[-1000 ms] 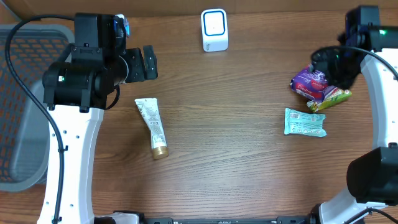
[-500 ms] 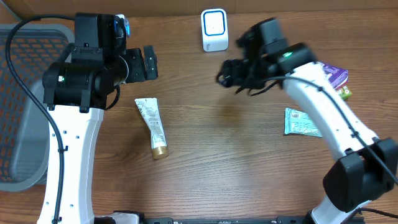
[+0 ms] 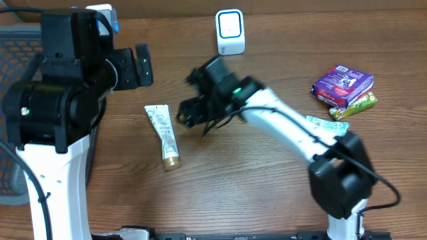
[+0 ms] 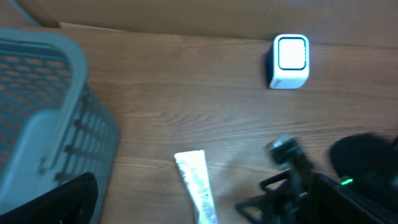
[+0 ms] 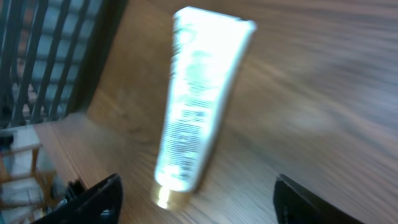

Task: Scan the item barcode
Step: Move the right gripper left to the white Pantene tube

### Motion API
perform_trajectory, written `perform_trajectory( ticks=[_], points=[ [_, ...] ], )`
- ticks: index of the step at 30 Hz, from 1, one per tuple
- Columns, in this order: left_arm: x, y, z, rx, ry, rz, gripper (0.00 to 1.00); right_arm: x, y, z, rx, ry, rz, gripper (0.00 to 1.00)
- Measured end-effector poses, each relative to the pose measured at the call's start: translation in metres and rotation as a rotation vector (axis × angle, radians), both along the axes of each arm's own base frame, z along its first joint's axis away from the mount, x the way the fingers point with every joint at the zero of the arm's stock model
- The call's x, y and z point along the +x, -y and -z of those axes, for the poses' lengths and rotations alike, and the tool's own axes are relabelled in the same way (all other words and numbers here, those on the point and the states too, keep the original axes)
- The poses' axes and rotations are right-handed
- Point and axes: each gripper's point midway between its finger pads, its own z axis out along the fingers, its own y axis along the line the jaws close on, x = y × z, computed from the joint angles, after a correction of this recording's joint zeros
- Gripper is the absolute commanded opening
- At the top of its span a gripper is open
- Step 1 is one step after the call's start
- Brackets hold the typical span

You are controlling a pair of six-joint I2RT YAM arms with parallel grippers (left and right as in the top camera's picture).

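Observation:
A white tube with a gold cap [image 3: 163,135] lies flat on the wooden table, left of centre, cap toward the front edge. The white barcode scanner [image 3: 230,32] stands at the back centre. My right gripper [image 3: 189,113] hovers just right of the tube's upper end, open and holding nothing. In the right wrist view the tube [image 5: 199,112] lies between and ahead of the spread fingers of my right gripper [image 5: 199,196], blurred by motion. My left gripper [image 3: 138,67] is open and empty, raised behind the tube. The left wrist view shows the tube [image 4: 198,186] and the scanner [image 4: 290,60].
A grey mesh basket [image 4: 43,124] stands at the table's left edge. A purple snack pack [image 3: 342,83], a green pack [image 3: 355,105] and a teal packet [image 3: 325,123], partly under the right arm, lie at the right.
My right arm has swept from the snack packs at the far right across the table to the tube, its jaws a little wider. The left arm has shifted left.

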Motion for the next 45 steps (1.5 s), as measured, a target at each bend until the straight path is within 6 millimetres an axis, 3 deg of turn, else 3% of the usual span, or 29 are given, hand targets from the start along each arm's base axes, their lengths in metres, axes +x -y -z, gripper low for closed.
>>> perform_trajectory(
  ticks=[4, 7, 17, 19, 24, 27, 32, 35, 41, 45],
  points=[
    [-0.005, -0.005, 0.004, 0.025, -0.024, -0.011, 1.00, -0.030, -0.033, 0.024, -0.018, -0.002, -0.080, 0.75],
    [-0.005, -0.006, 0.005, 0.032, -0.029, -0.016, 1.00, -0.042, -0.045, 0.044, -0.053, 0.004, -0.106, 0.75],
    [-0.004, -0.007, 0.005, 0.037, -0.031, -0.021, 0.99, -0.048, -0.062, 0.084, -0.099, 0.029, -0.108, 0.67],
    [-0.004, -0.007, 0.005, 0.038, -0.031, -0.021, 0.99, -0.048, -0.061, 0.098, -0.122, 0.016, -0.101, 0.61],
    [-0.004, -0.007, 0.006, 0.040, -0.033, -0.019, 1.00, -0.046, -0.060, 0.107, -0.131, -0.002, -0.073, 0.25],
    [-0.004, -0.007, 0.006, 0.040, -0.035, -0.019, 1.00, -0.043, -0.056, 0.105, -0.145, -0.011, -0.064, 0.17],
    [-0.004, -0.007, 0.006, 0.040, -0.035, -0.019, 1.00, -0.031, -0.025, 0.100, -0.264, -0.034, -0.053, 0.19],
    [-0.004, -0.007, 0.006, 0.040, -0.035, -0.019, 0.99, -0.011, 0.013, 0.096, -0.394, 0.010, -0.069, 0.19],
    [-0.004, -0.007, 0.006, 0.040, -0.035, -0.019, 1.00, 0.047, 0.097, 0.086, -0.678, 0.180, 0.010, 0.23],
    [-0.004, -0.007, 0.006, 0.040, -0.035, -0.019, 1.00, 0.072, 0.113, 0.084, -0.670, 0.206, 0.091, 0.52]
  ],
)
